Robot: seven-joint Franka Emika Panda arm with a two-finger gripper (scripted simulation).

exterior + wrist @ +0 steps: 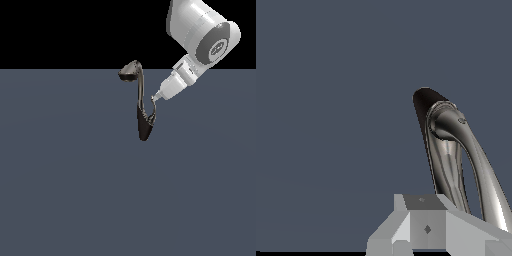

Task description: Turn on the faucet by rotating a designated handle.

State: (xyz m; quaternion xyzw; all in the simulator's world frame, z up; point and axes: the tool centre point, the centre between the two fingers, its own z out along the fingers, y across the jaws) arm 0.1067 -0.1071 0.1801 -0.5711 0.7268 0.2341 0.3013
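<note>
The faucet (141, 100) stands in the middle of the exterior view, with a dark tapered base, a slim neck and a hooded grey spout head (130, 70). The handle (152, 116) is a thin curved lever on the base's side toward the exterior view's right. My gripper (154, 99) comes down from the upper right, and its narrow tip is at the handle's upper end. The jaws look shut with nothing between them. In the wrist view, the faucet's dark base (421, 107) and the shiny handle (448, 167) lie just beyond my grey fingers (426, 222).
The white-and-grey robot arm (202, 35) fills the exterior view's upper right. The flat dark blue-grey floor (65, 190) spreads all around the faucet.
</note>
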